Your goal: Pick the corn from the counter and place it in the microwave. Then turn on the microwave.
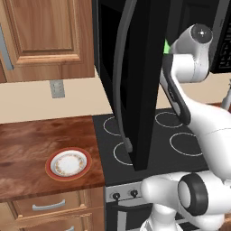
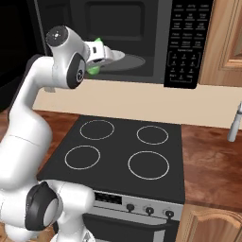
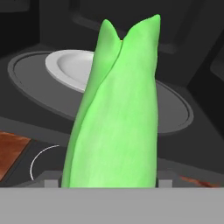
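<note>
My gripper (image 2: 105, 55) is shut on the corn (image 3: 116, 109), a bright green husked cob whose split leafy tip points away from the hand. Green husk also peeks past the wrist as the corn (image 2: 93, 70) and the corn (image 1: 167, 46). The hand hovers at the left front of the open mouth of the black microwave (image 2: 142, 28). Inside lies a round turntable (image 3: 175, 109) carrying a small white plate (image 3: 81, 65), just beyond the cob's tip. The microwave door (image 1: 146, 72) with its curved grey handle (image 1: 119, 81) is swung wide open. The button panel (image 2: 185, 38) is at the right.
Below is the black stovetop (image 2: 123, 151) with white ring burners. The reddish-brown counter (image 1: 27, 140) on the left holds a red-rimmed plate (image 1: 68, 163). More counter (image 2: 212, 160) lies to the right, with a grey upright fixture (image 2: 234, 122). A wooden cabinet (image 1: 45, 31) hangs upper left.
</note>
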{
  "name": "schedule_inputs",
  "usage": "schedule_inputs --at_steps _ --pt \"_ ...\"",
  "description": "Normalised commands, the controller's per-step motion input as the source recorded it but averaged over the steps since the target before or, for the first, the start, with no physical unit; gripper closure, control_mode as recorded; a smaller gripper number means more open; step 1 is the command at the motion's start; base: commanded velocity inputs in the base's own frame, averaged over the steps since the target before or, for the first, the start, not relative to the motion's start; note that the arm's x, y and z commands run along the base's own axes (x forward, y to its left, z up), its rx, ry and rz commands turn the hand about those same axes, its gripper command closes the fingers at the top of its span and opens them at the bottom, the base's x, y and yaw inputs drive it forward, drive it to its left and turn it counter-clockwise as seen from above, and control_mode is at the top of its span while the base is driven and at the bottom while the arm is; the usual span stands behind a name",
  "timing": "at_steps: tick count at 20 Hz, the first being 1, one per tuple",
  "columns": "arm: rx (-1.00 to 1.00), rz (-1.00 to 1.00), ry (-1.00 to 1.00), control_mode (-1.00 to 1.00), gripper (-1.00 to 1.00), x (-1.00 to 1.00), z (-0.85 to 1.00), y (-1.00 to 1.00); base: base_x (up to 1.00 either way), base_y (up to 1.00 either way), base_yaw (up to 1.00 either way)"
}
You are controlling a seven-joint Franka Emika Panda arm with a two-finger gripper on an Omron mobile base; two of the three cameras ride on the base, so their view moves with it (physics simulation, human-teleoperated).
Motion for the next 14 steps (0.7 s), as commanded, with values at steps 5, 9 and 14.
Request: schedule_inputs --at_steps 5,9,14 --pt "0.0 0.0 0.03 -1.0 1.0 0.31 0.0 0.0 0.0 0.0 0.0" --pt "0.0 0.0 0.07 -1.0 1.0 0.37 0.07 0.0 0.0 0.0 0.0" --pt "0.0 0.0 0.03 -1.0 1.0 0.22 0.1 0.01 0.0 0.0 0.0"
